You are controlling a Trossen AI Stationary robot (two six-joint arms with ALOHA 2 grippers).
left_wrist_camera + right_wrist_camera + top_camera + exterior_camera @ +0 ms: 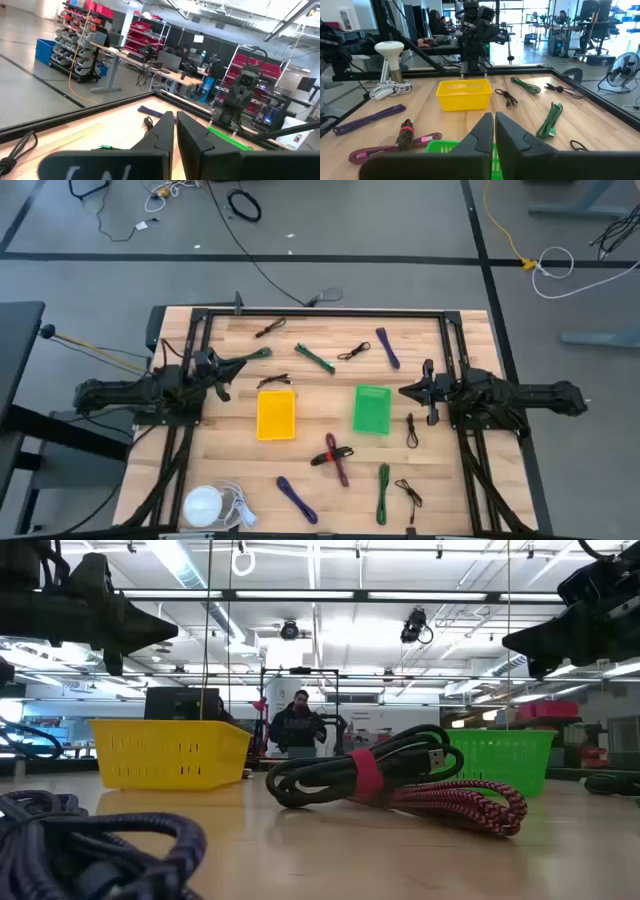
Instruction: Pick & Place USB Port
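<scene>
USB cables scattered over table (230, 470); among them: bundled red and black cable (334, 457) between baskets and front edge. Light, floppy, likely slippery; best pinched at the red tie. Yellow basket (276, 414) and green basket (372, 409) look empty. Left gripper (236, 364) and right gripper (404, 391) pressed together, holding nothing.

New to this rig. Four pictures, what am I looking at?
Two robot arms at a wooden table. One camera looks straight down, one sits at table height, and one rides on each wrist. The left gripper and right gripper hover with fingers shut, holding nothing. On the table: a yellow basket, a green basket, a red-tied cable bundle and other coiled cables around them, plus a white lamp at one corner. A person stands in the room behind.
</scene>
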